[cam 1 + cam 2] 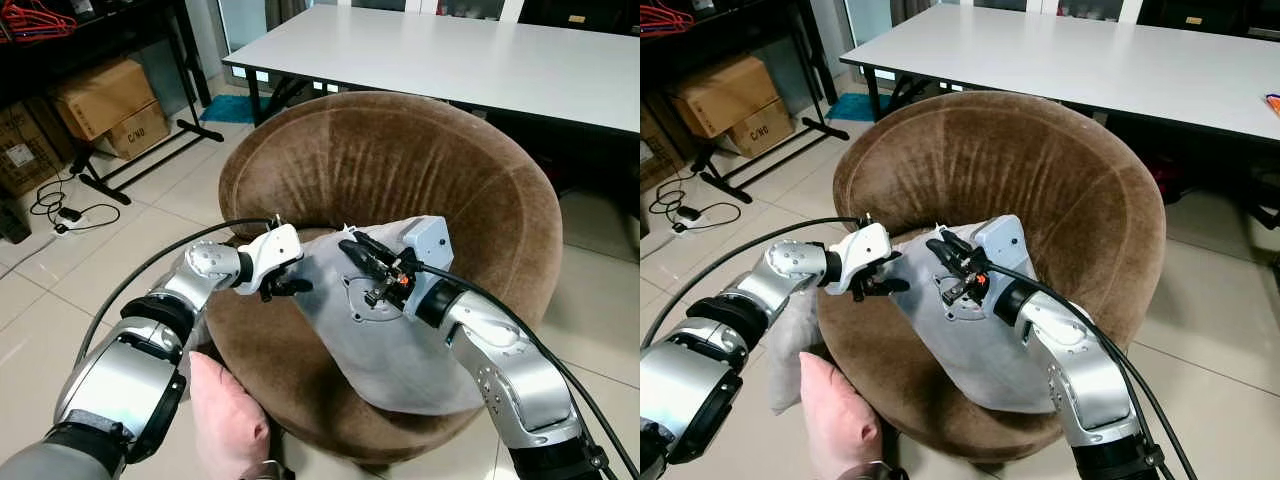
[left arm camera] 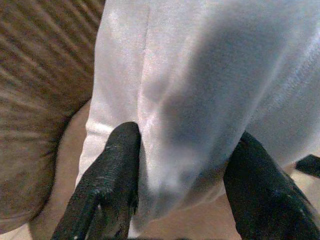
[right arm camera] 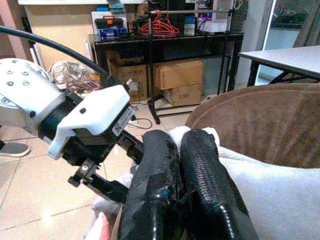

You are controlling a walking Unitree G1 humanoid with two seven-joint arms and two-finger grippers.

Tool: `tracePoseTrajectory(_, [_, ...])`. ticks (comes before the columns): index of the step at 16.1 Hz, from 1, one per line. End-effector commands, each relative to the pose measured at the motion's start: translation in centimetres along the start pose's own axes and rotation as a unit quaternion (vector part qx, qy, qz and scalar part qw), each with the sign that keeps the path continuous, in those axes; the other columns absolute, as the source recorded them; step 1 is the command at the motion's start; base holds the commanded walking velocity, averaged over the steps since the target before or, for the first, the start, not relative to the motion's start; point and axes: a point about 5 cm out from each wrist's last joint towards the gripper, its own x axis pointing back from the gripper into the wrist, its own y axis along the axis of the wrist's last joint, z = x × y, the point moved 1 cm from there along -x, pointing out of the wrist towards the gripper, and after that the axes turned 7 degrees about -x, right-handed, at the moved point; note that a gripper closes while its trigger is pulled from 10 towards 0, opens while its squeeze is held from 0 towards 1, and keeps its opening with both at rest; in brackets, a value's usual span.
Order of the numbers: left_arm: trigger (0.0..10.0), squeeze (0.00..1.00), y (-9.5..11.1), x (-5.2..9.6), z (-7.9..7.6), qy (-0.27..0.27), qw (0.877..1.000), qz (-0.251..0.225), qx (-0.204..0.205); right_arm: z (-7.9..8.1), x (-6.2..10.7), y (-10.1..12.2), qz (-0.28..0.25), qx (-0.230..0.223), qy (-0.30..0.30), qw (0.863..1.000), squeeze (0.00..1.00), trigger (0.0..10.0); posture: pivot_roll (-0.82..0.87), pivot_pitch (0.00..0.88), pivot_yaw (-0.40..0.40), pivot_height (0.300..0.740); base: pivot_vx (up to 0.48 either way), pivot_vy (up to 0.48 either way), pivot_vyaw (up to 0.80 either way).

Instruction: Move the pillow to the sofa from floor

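Beside a person's hand (image 1: 228, 420) at the sofa's (image 1: 420, 150) front edge, our left gripper (image 1: 285, 285) clamps the grey pillow (image 1: 400, 350) lying on the seat, our right gripper (image 1: 365, 262) closed on the pillow's far edge; next, we judge, release.

The round sofa (image 1: 400, 160) is a deep brown velvety fabric with faint vertical streaks in the nap. The pillow (image 1: 400, 350) on it is pale grey, with a circular print. Both arms are shiny silver, and the left claw (image 1: 283, 287) and right claw (image 1: 362, 262) have black ribbed fingers. The surface (image 1: 480, 60) behind is white, the floor (image 1: 60, 290) glossy cream tile, the boxes (image 1: 105, 105) tan cardboard.
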Motion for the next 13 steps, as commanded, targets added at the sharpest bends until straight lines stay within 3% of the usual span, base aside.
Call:
tracePoseTrajectory(1, [0.0,0.0,-1.2,0.3,-0.1,0.013,1.0,0.023,0.013,0.9,-0.3,2.5,-0.053,0.022,0.026,0.998,0.0,10.0,-0.09,0.0,0.093,0.74,0.0,0.0,0.0])
tracePoseTrajectory(4, [0.0,0.0,-1.5,1.0,1.0,0.066,0.997,0.042,0.008,0.7,-1.1,2.4,-0.054,0.018,0.032,0.998,0.0,10.0,-0.09,0.0,0.094,0.74,0.0,0.0,0.0])
tracePoseTrajectory(6, [0.0,0.0,-1.2,2.4,3.5,0.155,0.986,0.055,-0.001,0.0,-3.5,3.0,-0.063,0.028,0.039,0.997,0.0,10.0,-0.08,0.0,0.095,0.74,0.0,0.0,0.0])
tracePoseTrajectory(8, [0.0,0.0,-0.7,3.0,4.8,0.192,0.98,0.052,-0.002,-0.2,-4.3,3.6,-0.071,0.033,0.039,0.996,0.0,10.0,-0.07,0.0,0.091,0.74,0.0,0.0,0.0])
tracePoseTrajectory(10, [0.0,0.0,0.8,4.3,6.9,0.249,0.968,0.033,-0.026,-0.6,-5.2,5.1,-0.103,0.035,0.032,0.994,0.0,10.0,-0.05,0.0,0.082,0.74,0.0,0.0,0.0])
tracePoseTrajectory(11, [0.0,0.0,1.5,4.7,7.4,0.258,0.965,0.021,-0.051,-0.8,-5.1,5.3,-0.114,0.028,0.028,0.993,0.0,10.0,-0.05,0.0,0.079,0.74,0.0,0.0,0.0])
tracePoseTrajectory(13, [0.0,0.0,1.6,4.1,6.7,0.239,0.97,0.004,-0.055,-1.2,-4.4,3.9,-0.103,0.022,0.017,0.994,0.0,10.0,-0.04,0.0,0.075,0.74,0.0,0.0,0.0])
